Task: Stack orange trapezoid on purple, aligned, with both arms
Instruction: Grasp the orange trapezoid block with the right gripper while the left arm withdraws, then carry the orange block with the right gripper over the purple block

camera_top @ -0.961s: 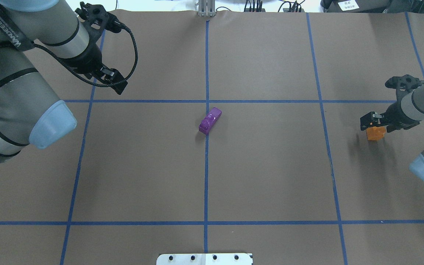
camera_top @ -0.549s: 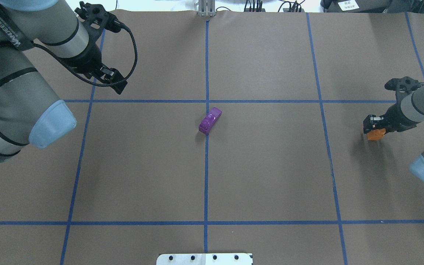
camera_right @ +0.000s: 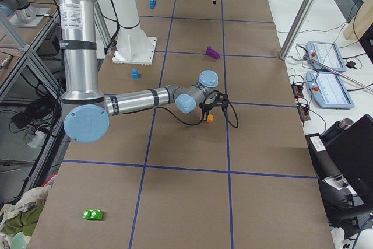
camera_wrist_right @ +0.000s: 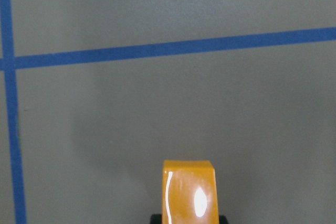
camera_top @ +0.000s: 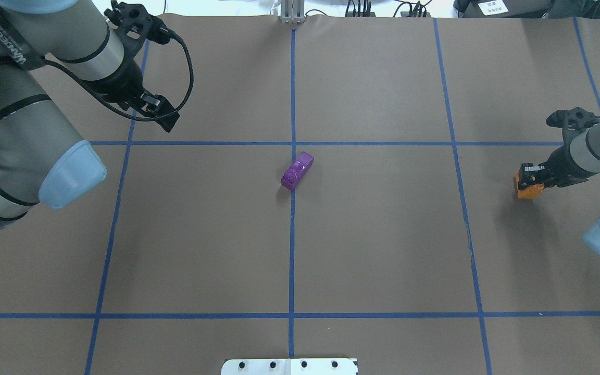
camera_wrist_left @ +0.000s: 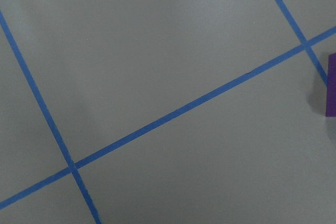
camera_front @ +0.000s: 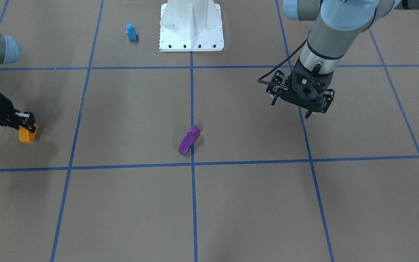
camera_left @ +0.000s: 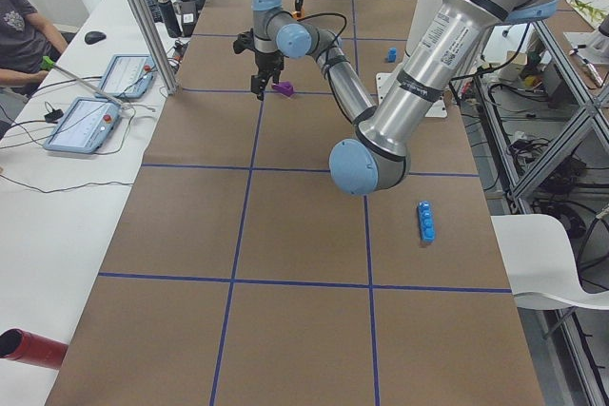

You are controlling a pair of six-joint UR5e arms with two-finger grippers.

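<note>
The orange trapezoid [camera_top: 526,191] sits at the table's right side and also shows in the front view [camera_front: 27,134]. My right gripper [camera_top: 531,178] is down over it, shut on it; the right wrist view shows the block [camera_wrist_right: 189,190] between the fingertips. The purple block [camera_top: 297,171] lies alone at the table's centre on the blue tape line, also in the front view [camera_front: 188,140] and at the edge of the left wrist view [camera_wrist_left: 331,85]. My left gripper [camera_top: 169,119] hovers open and empty, far back-left of the purple block.
A small blue single-stud block [camera_front: 131,32] stands near the white robot base [camera_front: 191,25]. A long blue brick [camera_left: 426,221] lies on the robot's left side. A green block [camera_right: 93,214] lies far out on its right. Blue tape lines grid the brown table.
My right gripper was already down over the orange trapezoid and has narrowed onto it. The left arm has barely moved. The purple block has not moved.
</note>
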